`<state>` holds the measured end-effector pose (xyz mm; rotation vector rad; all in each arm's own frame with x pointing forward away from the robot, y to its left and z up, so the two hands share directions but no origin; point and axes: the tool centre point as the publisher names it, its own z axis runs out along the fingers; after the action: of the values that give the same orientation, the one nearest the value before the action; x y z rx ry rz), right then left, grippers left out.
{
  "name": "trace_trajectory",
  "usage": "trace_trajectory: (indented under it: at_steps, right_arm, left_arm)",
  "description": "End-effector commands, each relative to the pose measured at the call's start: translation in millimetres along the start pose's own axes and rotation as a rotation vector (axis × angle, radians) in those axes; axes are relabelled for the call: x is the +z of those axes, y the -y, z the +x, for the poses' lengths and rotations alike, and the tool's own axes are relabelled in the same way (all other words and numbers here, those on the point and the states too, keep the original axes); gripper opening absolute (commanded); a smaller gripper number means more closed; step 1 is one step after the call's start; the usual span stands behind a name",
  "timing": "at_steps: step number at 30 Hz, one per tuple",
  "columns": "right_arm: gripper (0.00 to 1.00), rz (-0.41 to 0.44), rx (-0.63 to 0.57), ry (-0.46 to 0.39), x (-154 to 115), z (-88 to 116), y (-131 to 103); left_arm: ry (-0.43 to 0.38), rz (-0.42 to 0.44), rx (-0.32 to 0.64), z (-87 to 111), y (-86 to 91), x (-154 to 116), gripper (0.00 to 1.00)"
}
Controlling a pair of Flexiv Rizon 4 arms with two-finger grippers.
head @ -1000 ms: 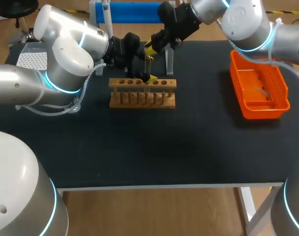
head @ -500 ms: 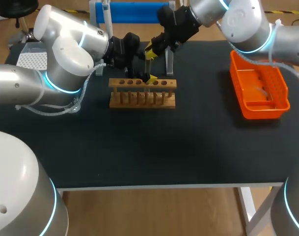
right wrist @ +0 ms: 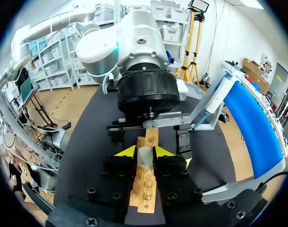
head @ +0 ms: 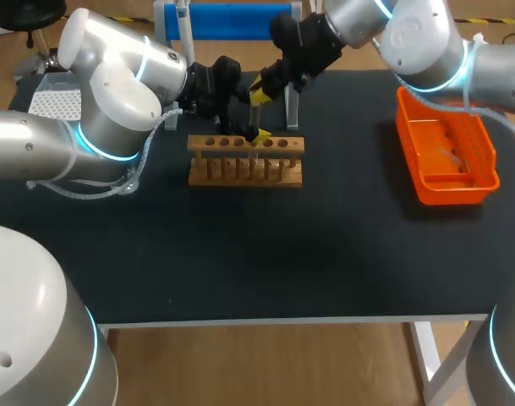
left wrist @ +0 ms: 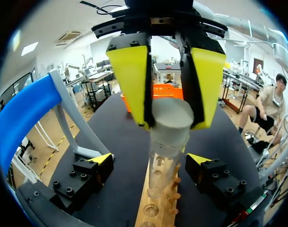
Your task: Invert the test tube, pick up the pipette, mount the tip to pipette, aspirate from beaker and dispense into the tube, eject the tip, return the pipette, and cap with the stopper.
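Right gripper (head: 259, 86) angled down over rack (head: 245, 159), fingers clamped on stopper (left wrist: 171, 116) atop tube (left wrist: 163, 158). Left gripper (left wrist: 151, 161) fingers apart, flanking tube.

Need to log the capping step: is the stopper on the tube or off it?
On. The stopper sits on the mouth of the tube, the right gripper shut on it; how deep, cannot tell.
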<state>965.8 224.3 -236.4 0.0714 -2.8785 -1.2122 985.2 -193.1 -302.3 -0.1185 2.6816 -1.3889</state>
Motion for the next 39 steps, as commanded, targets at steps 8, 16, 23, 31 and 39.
trace_trajectory:
  at_steps: [8, 16, 23, 31, 39]
  right_arm:
    - [1.0, -0.005, 0.034, 0.008, 4.5, 7.3, 18.7]
    - [1.0, -0.091, 0.036, 0.052, -9.6, 8.1, 28.0]
    - [1.0, -0.217, -0.006, 0.108, -24.4, 7.1, 27.1]
    - [1.0, -0.392, -0.051, 0.123, -38.1, 7.8, 19.3]
    - [0.8, -0.622, -0.061, 0.052, -44.6, 10.0, 9.6]
  left_arm:
    - [-0.001, -0.002, -0.001, -0.2, 0.4, -0.1, 1.0]
    - [-0.001, -0.002, -0.001, -0.2, 0.4, -0.1, 1.0]
    - [-0.001, -0.002, -0.001, -0.2, 0.4, -0.1, 1.0]
    - [-0.001, -0.002, -0.001, -0.2, 0.4, -0.1, 1.0]
    - [-0.001, -0.002, -0.001, -0.2, 0.4, -0.1, 1.0]
